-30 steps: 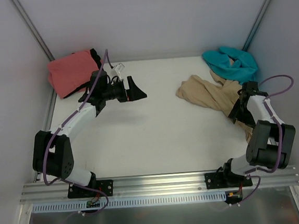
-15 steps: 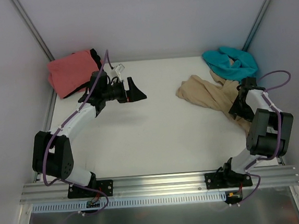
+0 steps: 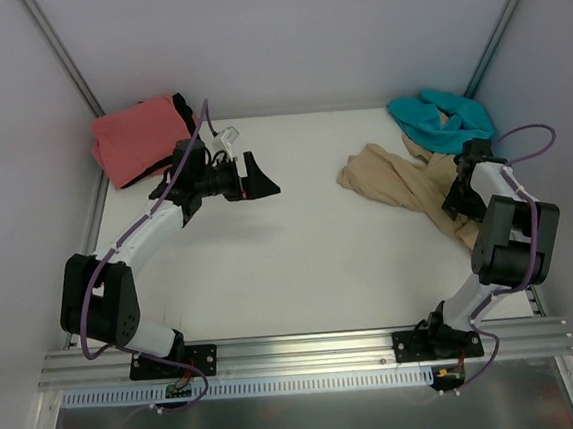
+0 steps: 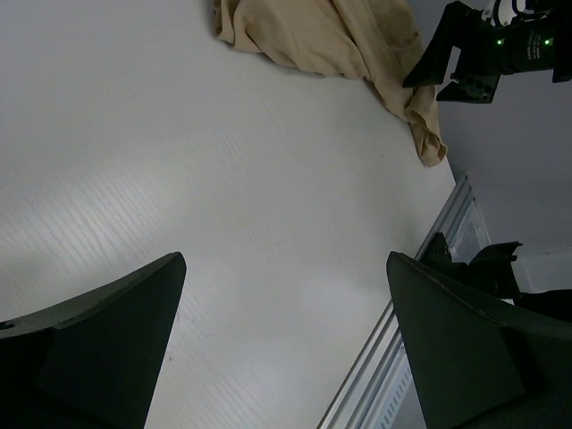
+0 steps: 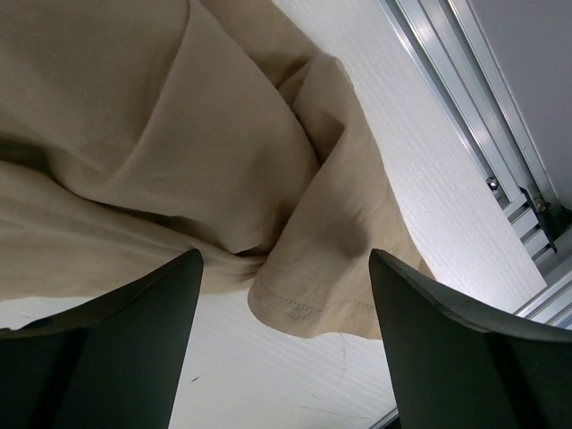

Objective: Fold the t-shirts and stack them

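Showing 4 t-shirts on the white table (image 3: 301,263): 1 crumpled tan t-shirt (image 3: 394,180) at centre right, 1 teal t-shirt (image 3: 444,120) at upper right, and 1 coral-pink t-shirt (image 3: 134,137) lying over 1 black t-shirt (image 3: 186,111) at upper left. Both of the 2 grippers have their fingers spread wide: the left gripper (image 4: 284,268) is over bare table, the right gripper (image 5: 284,268) just above the tan hem.

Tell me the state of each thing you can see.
tan t-shirt: crumpled, not folded.
teal t-shirt: bunched up, far right corner.
coral-pink t-shirt: lying fairly flat, far left corner, over the black one.
black t-shirt: mostly hidden under the coral-pink one.
left gripper: open, empty.
right gripper: open, over the tan t-shirt, not gripping it.
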Controlling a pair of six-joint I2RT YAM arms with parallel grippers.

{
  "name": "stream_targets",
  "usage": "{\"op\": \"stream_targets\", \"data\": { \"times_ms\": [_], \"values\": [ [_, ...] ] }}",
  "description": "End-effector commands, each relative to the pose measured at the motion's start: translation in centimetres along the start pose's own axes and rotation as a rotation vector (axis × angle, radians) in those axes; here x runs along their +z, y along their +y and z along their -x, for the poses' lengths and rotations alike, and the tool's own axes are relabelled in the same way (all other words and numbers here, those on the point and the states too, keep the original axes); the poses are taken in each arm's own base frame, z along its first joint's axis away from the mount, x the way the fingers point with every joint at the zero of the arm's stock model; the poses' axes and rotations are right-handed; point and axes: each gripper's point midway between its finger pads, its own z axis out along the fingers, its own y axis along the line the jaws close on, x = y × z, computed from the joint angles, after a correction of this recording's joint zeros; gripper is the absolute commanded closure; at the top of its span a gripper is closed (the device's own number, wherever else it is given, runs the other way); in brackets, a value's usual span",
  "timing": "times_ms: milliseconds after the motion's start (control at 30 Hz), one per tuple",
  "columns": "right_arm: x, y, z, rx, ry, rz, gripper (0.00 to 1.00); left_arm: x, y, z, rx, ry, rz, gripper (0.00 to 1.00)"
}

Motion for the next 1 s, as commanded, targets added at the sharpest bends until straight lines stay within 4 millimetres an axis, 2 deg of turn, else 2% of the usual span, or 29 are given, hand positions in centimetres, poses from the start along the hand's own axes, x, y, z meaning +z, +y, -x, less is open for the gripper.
{"op": "stream_targets", "data": {
  "times_ms": [0,167,267,367,700,733,767,800,833,967],
  "values": [
    [0.0,-0.3,0.6,0.002,-0.018,-0.029,0.20,-0.6,-1.2,0.9,0.057,-0.029,-0.018,0.01],
    [0.1,-0.7,0.0,-0.006,-0.011,-0.042,0.29,-0.5,-1.3,1.1,0.056,-0.033,-0.019,0.01],
    [0.0,-1.0,-0.3,-0.007,-0.012,-0.051,0.51,-0.5,-1.1,1.0,0.052,-0.032,-0.014,0.01],
    [0.1,-1.2,-0.6,-0.004,-0.006,-0.058,0.61,-0.5,-1.1,0.9,0.052,-0.032,-0.011,0.01],
    [0.3,-1.5,-1.4,-0.004,0.008,-0.072,0.59,-0.6,-0.9,0.5,0.048,-0.030,-0.004,0.01],
    [0.3,-1.5,-1.5,-0.006,0.012,-0.075,0.64,-0.6,-0.8,0.5,0.045,-0.030,-0.002,0.01],
    [0.3,-1.7,-1.5,-0.007,0.007,-0.082,0.82,-0.6,-0.9,0.5,0.047,-0.031,-0.004,0.01],
    [0.3,-1.8,-1.5,-0.007,0.007,-0.090,0.95,-0.6,-0.8,0.5,0.045,-0.031,-0.002,0.01],
    [0.2,-2.0,-1.4,-0.008,0.005,-0.097,1.00,-0.6,-0.8,0.5,0.044,-0.032,-0.001,0.01],
    [-0.7,-3.0,-0.2,0.006,-0.044,-0.132,1.00,-0.6,-0.6,0.6,0.050,-0.036,0.006,0.01]
  ]
}}
